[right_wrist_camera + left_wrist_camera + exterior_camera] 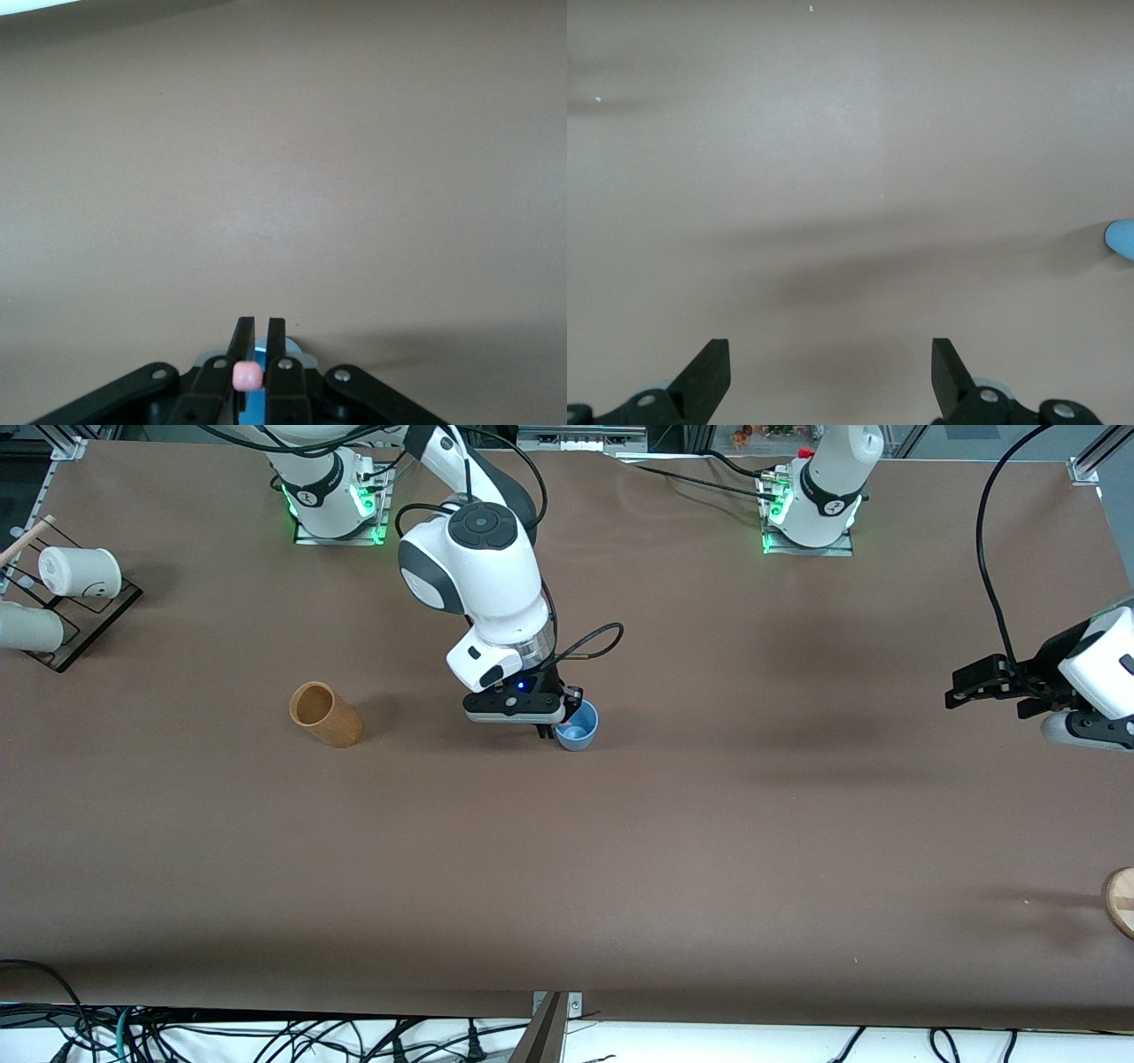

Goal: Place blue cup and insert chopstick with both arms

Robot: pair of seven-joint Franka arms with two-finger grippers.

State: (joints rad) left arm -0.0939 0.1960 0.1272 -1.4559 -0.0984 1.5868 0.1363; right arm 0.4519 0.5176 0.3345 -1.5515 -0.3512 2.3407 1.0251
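The right gripper (542, 731), frame centre, hangs over the blue cup (578, 727), its fingers pinched on the pink chopstick (247, 377). The left gripper (961, 691) waits at the right edge, fingers spread wide.

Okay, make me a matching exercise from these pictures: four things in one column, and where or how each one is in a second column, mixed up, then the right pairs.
Things:
1. blue cup
2. chopstick
3. left gripper
4. tan wooden cup

Places or states:
A. open, over bare table at the left arm's end
B. stands toward the right arm's end of the table, beside nothing
C. pinched between the fingers of the right gripper
D. on the table directly under the right gripper

Pairs: 1-D, 2-C, 3-A, 4-B
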